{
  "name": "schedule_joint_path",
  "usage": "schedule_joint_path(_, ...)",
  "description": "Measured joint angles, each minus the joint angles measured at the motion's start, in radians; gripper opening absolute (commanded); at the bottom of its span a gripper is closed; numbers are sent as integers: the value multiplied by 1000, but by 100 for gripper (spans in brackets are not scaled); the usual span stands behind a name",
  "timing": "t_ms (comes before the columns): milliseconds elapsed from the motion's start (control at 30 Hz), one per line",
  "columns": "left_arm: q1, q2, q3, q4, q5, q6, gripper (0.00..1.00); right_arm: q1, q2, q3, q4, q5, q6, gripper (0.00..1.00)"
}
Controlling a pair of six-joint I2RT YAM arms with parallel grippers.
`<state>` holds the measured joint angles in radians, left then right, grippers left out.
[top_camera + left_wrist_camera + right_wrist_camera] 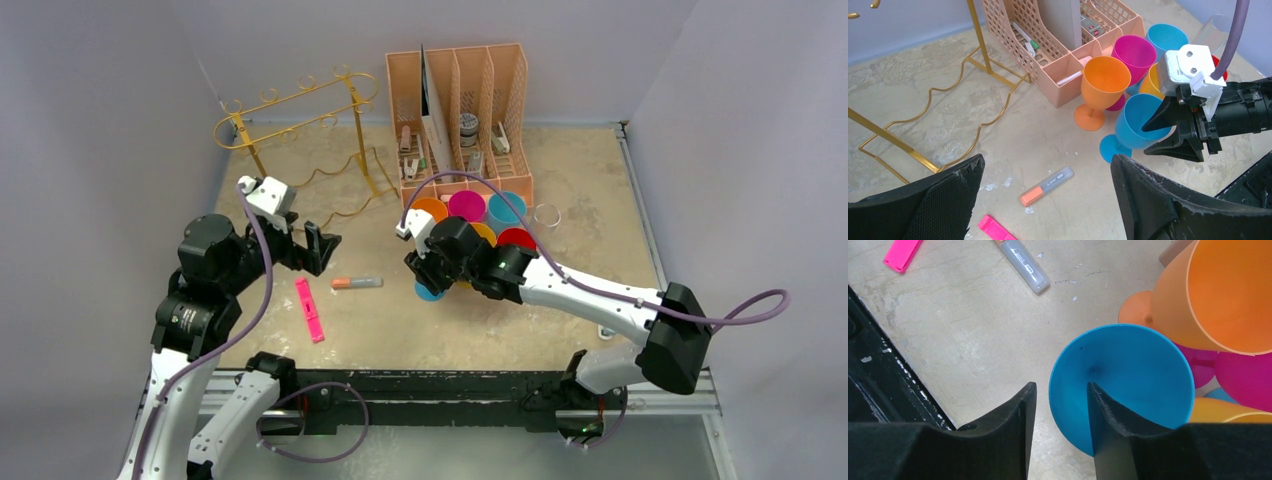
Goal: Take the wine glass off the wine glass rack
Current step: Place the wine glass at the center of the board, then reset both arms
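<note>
My right pincer [1060, 390] sits half open astride the rim of the blue wine glass [1133, 365], gripping nothing, with the glass standing on the worktop [973, 330] (well apart from the gold rack [300, 98]), so I judge this the release step, and next I must lift clear without tipping it.

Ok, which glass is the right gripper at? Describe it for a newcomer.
Start at the peach organiser at the back; coloured glasses cluster before it. Take the blue glass nearest the arms, at the right gripper. The other blue one stands back beside the organiser.
</note>
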<state>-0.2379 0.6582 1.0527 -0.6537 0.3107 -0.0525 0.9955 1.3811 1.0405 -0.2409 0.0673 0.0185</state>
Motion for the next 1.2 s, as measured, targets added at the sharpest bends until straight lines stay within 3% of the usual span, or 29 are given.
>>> schedule_joint_path(233, 0, 11, 6, 0, -1, -16, 95, 0, -35, 29, -30, -1, 1, 51)
schedule_joint_path(367, 0, 32, 19, -9, -10, -34, 100, 0, -82, 42, -40, 36, 9, 61)
schedule_joint_path(633, 0, 214, 264, -185, -68, -115, 100, 0, -326, 37, 8, 220, 31, 84)
schedule_joint_path(767, 0, 271, 317, -238, -91, -134, 100, -17, -357, 70, -50, 316, 22, 89)
schedule_joint_path(933, 0, 290, 359, -296, -129, -148, 100, -219, -306, 209, -238, 248, 80, 99)
schedule_joint_path(1200, 47, 475, 583, -333, -174, -138, 100, -529, -280, 319, -460, 113, 121, 99)
